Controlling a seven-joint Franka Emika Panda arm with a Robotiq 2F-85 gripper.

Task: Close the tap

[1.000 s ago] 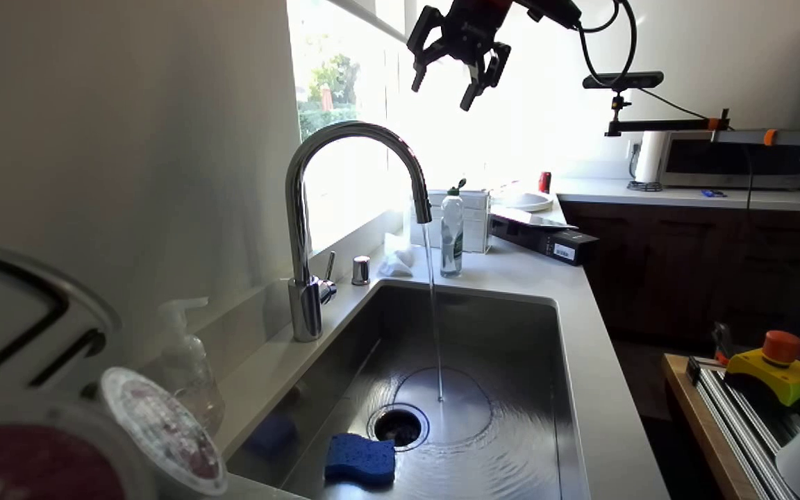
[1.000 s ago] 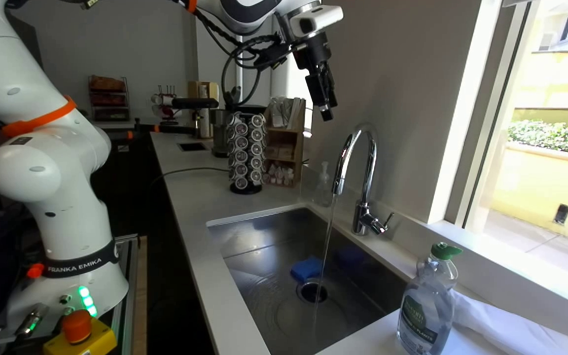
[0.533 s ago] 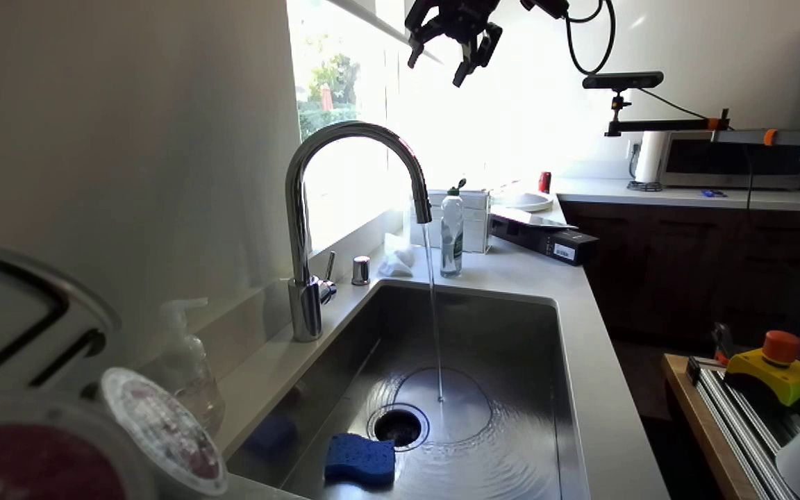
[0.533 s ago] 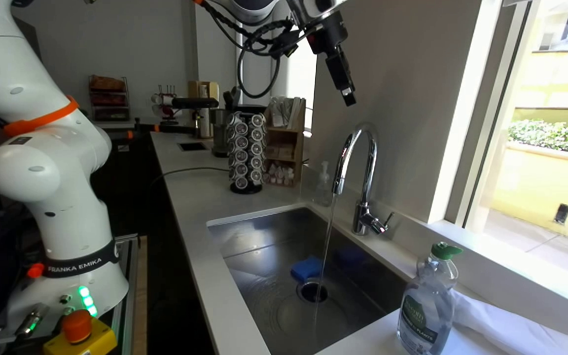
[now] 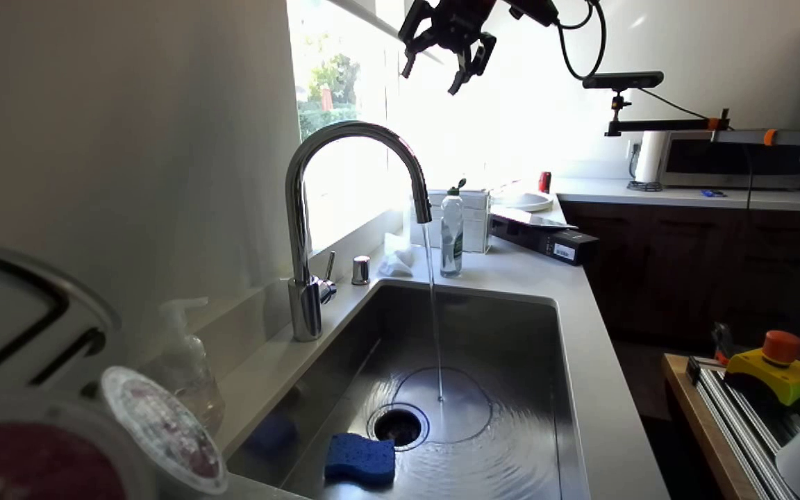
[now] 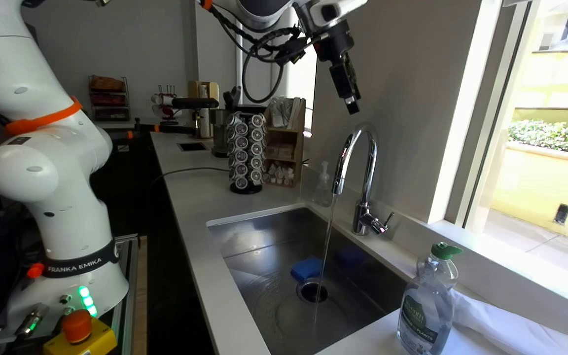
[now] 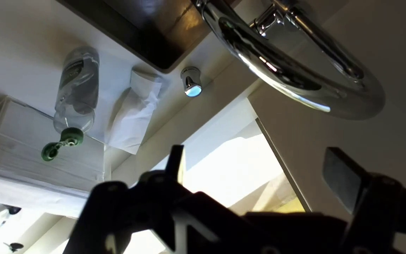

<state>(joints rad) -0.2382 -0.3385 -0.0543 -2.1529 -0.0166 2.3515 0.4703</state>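
Approach step, as I judge it; closing is not yet done. I hold the end effector (image 5: 430,82) high, touching nothing, its fingers (image 7: 342,181) spread apart with nothing between them. Ahead of it lie the grey wall (image 6: 402,64) and, beside that, the bright window (image 6: 545,182). Below it runs the pale counter (image 6: 200,207), with the steel sink (image 5: 497,319) set in. The chrome tap (image 5: 296,222) stands upright at the sink's wall side, below the end effector and apart from it; water (image 5: 434,312) streams from the spout (image 5: 420,191). Also lower than the end effector: the clear bottle (image 7: 79,81) on the counter and, lower again, the blue sponge (image 5: 360,458) beside the drain (image 5: 398,427). Smallest, the tap's lever (image 5: 330,265) slants upward, well below the end effector. The next move, I judge, calls for descending clear of the arched spout to push the lever; which direction stops the flow I cannot tell.
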